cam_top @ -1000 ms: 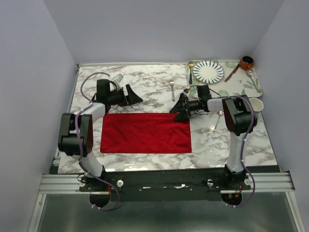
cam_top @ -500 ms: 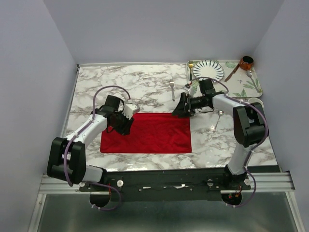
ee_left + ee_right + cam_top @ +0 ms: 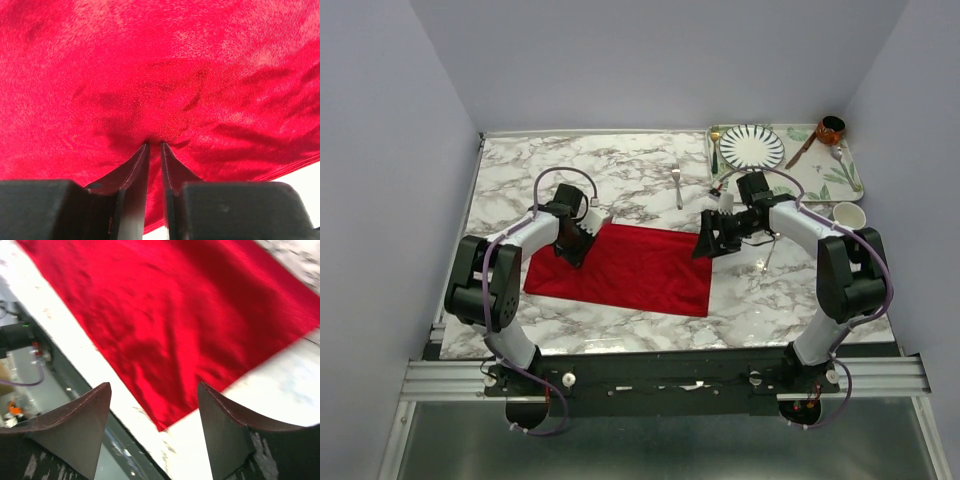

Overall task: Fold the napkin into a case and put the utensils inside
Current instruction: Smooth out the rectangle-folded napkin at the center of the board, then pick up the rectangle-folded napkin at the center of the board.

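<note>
The napkin [image 3: 630, 270] lies spread open as a single red sheet in the middle of the marble table [image 3: 620, 165], creased and a little askew, not yet folded. The left gripper [image 3: 154, 145] presses on its left part, with the jaws drawn narrow and the cloth lying flat beneath the tips. The right gripper [image 3: 152, 387] hangs over the far right corner, jaws wide and holding nothing. A silver fork [image 3: 676, 183] rests on bare marble just beyond the napkin, and a slim silver utensil [image 3: 767, 252] lies to its right. A white cup [image 3: 848, 214] stands near the right edge. A leaf-patterned tray [image 3: 855, 175] in the far right corner bears a striped plate [image 3: 752, 147] and a brown pot [image 3: 831, 128]. Plain pale walls close in three sides.
</note>
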You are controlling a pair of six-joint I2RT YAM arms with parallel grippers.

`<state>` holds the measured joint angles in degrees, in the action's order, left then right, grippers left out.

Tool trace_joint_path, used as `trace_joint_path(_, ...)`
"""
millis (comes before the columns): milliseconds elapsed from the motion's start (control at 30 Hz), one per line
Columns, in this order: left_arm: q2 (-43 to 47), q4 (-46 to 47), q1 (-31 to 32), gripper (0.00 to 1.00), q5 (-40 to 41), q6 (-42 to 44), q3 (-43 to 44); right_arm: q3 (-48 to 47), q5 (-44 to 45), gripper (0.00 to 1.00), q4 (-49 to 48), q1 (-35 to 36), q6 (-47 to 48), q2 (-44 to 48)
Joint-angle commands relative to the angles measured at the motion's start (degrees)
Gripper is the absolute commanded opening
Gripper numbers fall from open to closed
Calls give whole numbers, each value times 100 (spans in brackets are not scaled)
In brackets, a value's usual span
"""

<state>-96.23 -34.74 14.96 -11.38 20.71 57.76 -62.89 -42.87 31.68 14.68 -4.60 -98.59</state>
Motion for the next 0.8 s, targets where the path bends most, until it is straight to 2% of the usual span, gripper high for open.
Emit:
trace_joint_path(0, 243, -24, -247, 43, -30, -478, -27, -56, 841, 74, 487, 0, 320, -82)
trace_joint_path(67, 620, -59, -598, 57, -224, -760, -2, -127, 947, 72, 558, 0, 319, -108)
trace_joint_path(100, 710, -129, -808, 59, -512, -857, 42, -135, 947, 72, 619, 0, 328, -91)
trace_joint_path(133, 780, -260, -1324, 60, -576, -980, 173, -109, 939, 72, 655, 0, 320, -65)
trace_joint_path(233, 930, -436, -2030, 66, -463, -859, 306, -22, 991, 71, 778, -9, 302, 58)
trace_joint_path(433, 851, -411, -2533, 77, -400, -691, 289, 295, 1272, 72, 743, -9, 293, 138)
trace_joint_path(533, 720, -113, -2551, 78, -234, -1007, 263, 278, 1430, 72, 708, -9, 144, 85)
trace_joint_path(767, 386, 354, -2472, 68, -6, -1210, 104, 199, 1721, 70, 690, -9, -76, -178)
